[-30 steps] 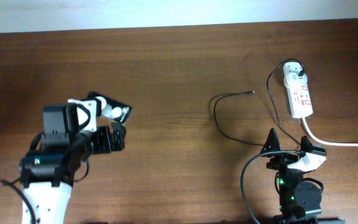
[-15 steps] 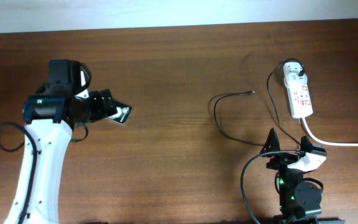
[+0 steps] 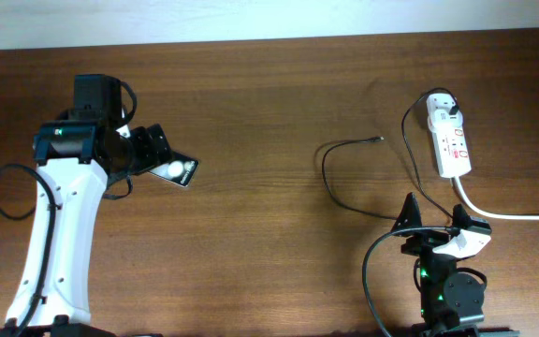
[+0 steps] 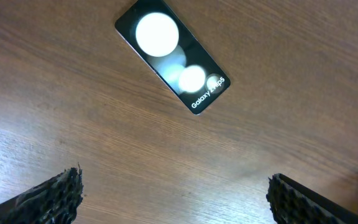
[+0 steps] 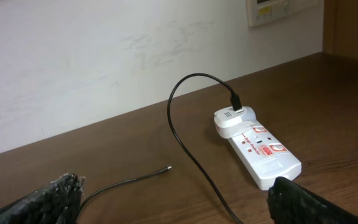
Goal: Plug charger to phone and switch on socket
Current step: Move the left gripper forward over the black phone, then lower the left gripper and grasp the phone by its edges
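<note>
The left arm's gripper (image 3: 150, 150) hung over the left side of the wooden worktop (image 3: 269, 94), its jaws spread wide and holding nothing. Just below and to the right of them in the overhead view lay the phone (image 3: 180, 171), flat on the wood and set at a slant. In the left wrist view the black handset (image 4: 173, 55) sat in the upper middle of the frame, clear of both fingers, with 2 round white glare spots and small white lettering on its glossy screen.

At the lower right of the overhead view the right gripper (image 3: 433, 217) stood with its jaws likewise parted and empty. The charger (image 3: 323, 167), a thin black cable, looped across the worktop right of centre. Its small connector tip (image 3: 379, 139) lay free on the wood, well apart from the phone. Its other end rose to a white plug (image 3: 441, 105) seated in the top end of the socket (image 3: 449, 140), a white power strip with red-marked switches near the right edge. A thick white cord (image 3: 513, 215) ran from the strip's lower end off the right of the frame.
</note>
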You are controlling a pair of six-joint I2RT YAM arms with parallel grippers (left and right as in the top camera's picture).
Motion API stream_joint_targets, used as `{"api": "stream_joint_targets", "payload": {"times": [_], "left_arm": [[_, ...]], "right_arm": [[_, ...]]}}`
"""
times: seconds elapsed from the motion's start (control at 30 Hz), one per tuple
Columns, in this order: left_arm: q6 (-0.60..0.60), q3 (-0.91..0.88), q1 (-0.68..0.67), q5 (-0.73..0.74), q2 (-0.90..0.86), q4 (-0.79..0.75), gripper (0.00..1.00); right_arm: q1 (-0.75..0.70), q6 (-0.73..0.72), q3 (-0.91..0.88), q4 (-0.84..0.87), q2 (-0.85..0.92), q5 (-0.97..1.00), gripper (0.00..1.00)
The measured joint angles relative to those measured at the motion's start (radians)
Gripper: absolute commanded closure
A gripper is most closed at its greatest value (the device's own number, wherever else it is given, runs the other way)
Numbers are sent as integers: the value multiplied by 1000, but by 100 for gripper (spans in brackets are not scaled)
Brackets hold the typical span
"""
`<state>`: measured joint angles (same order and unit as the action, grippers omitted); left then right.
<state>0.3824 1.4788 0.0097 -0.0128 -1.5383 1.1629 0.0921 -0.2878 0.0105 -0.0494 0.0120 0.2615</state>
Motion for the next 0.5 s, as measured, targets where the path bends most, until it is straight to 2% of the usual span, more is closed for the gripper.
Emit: {"api": "stream_joint_targets", "payload": {"times": [0.07, 0.2, 0.27, 0.33, 0.4, 0.5], "left_arm": [[50, 1, 0, -6, -8, -7, 1], [162, 53, 0, -23, -129, 8, 1], [233, 149, 0, -22, -238, 44, 1], [277, 316, 0, -19, -355, 119, 1], [311, 443, 10, 38, -472, 129, 1], [344, 459, 66, 143, -577, 125, 1]], "right_arm": [[0, 1, 0, 0, 0, 0, 1], [0, 1, 0, 0, 0, 0, 1], [0, 1, 0, 0, -1, 0, 1], [0, 0, 0, 0, -1, 0, 1], [0, 0, 0, 0, -1, 0, 1], [0, 0, 0, 0, -1, 0, 1]]}}
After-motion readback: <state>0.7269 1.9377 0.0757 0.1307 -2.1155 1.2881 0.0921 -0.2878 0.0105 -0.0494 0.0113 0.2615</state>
